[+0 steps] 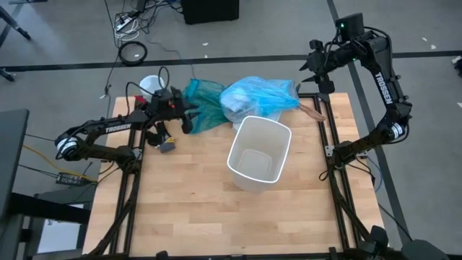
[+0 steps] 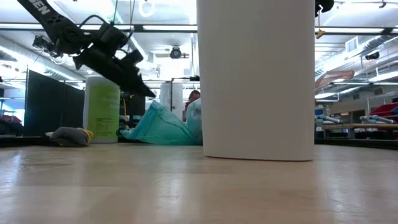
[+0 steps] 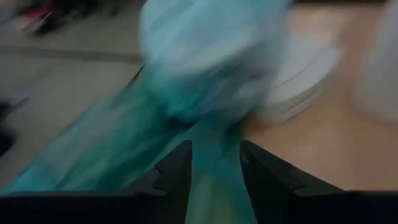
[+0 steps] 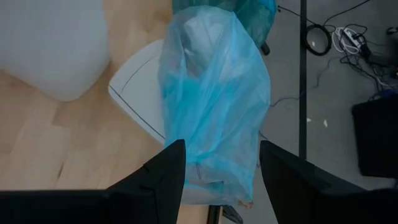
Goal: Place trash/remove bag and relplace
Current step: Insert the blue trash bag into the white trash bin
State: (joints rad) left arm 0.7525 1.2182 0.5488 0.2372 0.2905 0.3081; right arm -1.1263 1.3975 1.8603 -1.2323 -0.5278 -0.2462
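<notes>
Sky-blue translucent plastic bin liner, filled, lies at the table's far edge, long axis pointing at your right gripper, which hovers just beyond it, fingers apart, empty. Your left gripper stands open astride the teal-green bag. The white bin stands unlined on the wooden table.

The table is pale wood in narrow glued strips, smooth with a soft sheen, edged by a dark frame. The bin standing on it is white plastic, smooth and matt. Behind it the bag is thin sky-blue film, translucent, crinkled and faintly glossy, with pale contents showing through. The teal-green bag beside it is a darker, crumpled translucent plastic. The arms are dark and matt.
</notes>
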